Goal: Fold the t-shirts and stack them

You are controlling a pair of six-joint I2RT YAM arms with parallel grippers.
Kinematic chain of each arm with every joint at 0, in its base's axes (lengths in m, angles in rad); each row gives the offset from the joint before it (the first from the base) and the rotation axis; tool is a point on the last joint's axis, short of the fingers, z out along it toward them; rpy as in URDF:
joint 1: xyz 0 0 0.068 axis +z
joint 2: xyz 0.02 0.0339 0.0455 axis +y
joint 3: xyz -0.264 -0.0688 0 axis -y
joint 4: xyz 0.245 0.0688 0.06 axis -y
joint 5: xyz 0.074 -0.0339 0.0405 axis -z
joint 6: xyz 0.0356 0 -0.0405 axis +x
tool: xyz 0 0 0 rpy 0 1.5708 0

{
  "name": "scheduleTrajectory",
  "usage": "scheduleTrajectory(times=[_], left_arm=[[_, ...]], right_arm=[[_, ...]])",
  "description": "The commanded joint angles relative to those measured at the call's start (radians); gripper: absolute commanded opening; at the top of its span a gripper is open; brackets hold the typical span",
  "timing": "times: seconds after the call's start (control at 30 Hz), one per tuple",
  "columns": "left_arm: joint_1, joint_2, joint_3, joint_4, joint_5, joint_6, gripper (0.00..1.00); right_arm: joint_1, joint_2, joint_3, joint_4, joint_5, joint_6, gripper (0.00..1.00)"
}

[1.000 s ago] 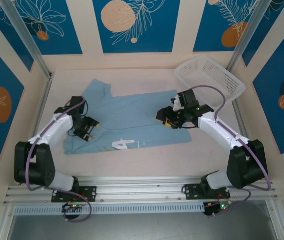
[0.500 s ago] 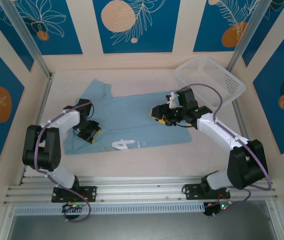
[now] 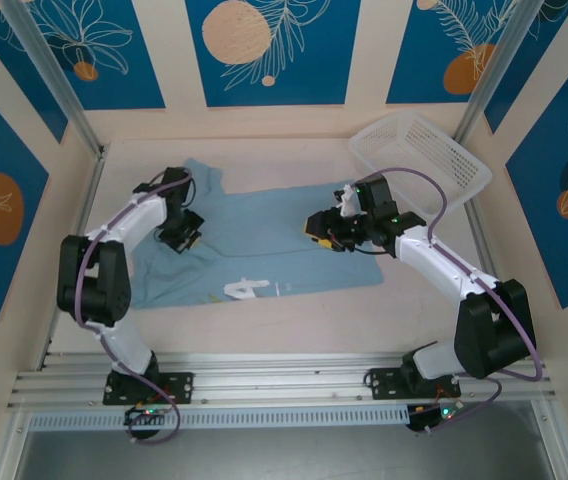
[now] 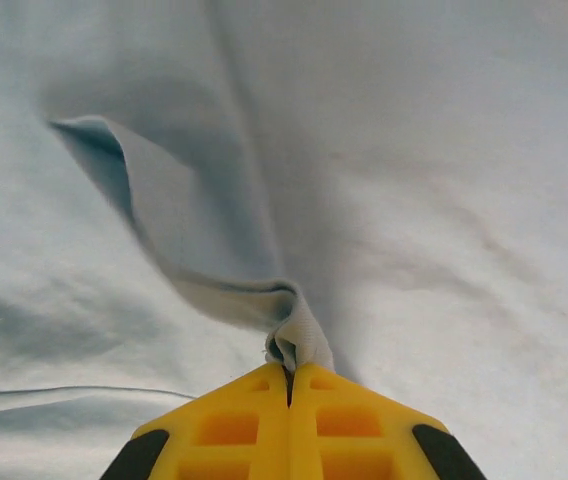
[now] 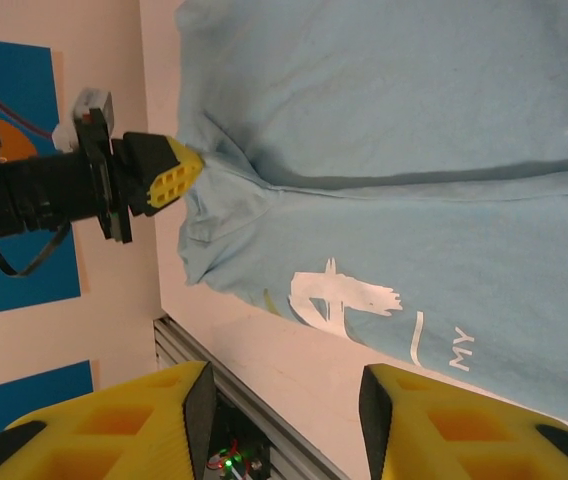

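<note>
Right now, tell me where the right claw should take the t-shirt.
Take the t-shirt near its edge on the basket side, opposite the left claw's pinch. Bring the right claw straight down, open. The cloth lies flat there with no fold standing up, so a pinched-up ridge is probably the only hold.

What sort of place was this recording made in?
Probably a staged robot test cell, not a home: aluminium frame posts, blue printed wall panels, robot arms bolted to a rail.
</note>
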Motion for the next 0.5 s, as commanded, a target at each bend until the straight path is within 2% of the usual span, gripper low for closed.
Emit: scheduleTrajectory(times=[0.0, 0.27, 0.47], left_arm=[[-0.047, 0.102, 0.126, -0.097, -0.012, 0.16, 0.0], [-0.15, 0.341, 0.476, -0.324, -0.09, 0.417, 0.0], [-0.184, 0.426, 0.559, -0.389, -0.117, 0.497, 0.0]], right_arm=[[-0.013, 0.006, 0.007, -0.028, -0.017, 0.01, 0.44], [-0.032, 0.01, 0.008, -0.053, -0.022, 0.003, 0.42], [-0.039, 0.011, 0.004, -0.068, -0.033, 0.0, 0.42]])
